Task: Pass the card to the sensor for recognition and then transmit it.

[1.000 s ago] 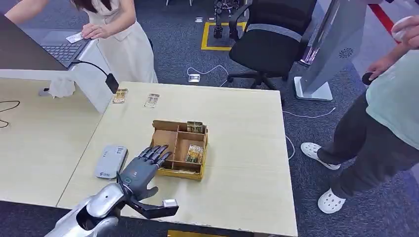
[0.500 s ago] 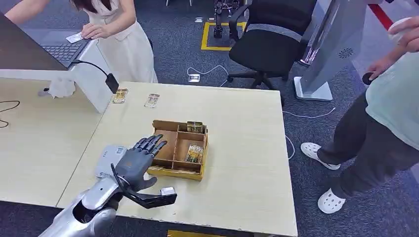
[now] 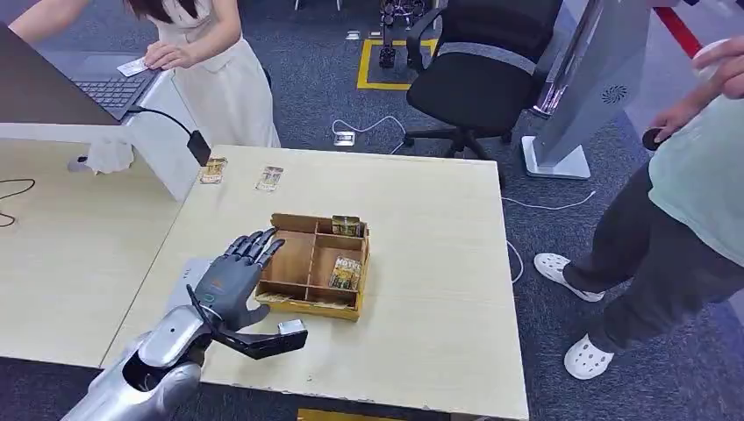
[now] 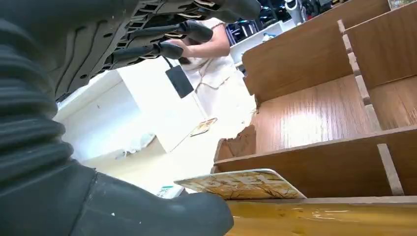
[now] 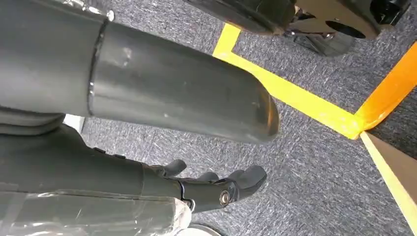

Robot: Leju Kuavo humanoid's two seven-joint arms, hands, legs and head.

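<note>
card (image 4: 244,183) beside wooden tray (image 4: 314,118)

Left arm out, right arm hanging.
My left hand (image 3: 230,282) reaches forward, fingers spread, holding nothing; my right hand (image 5: 216,189) hangs with fingers curled.

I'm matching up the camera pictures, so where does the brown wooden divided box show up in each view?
Head view: the brown wooden divided box sits mid-table, just beyond the left hand.
Left wrist view: the box takes up the side away from the hand, seen close, dividers showing.
Right wrist view: not in it; grey carpet and yellow floor tape.
Shared landmark: the small black sensor on its cable.
</note>
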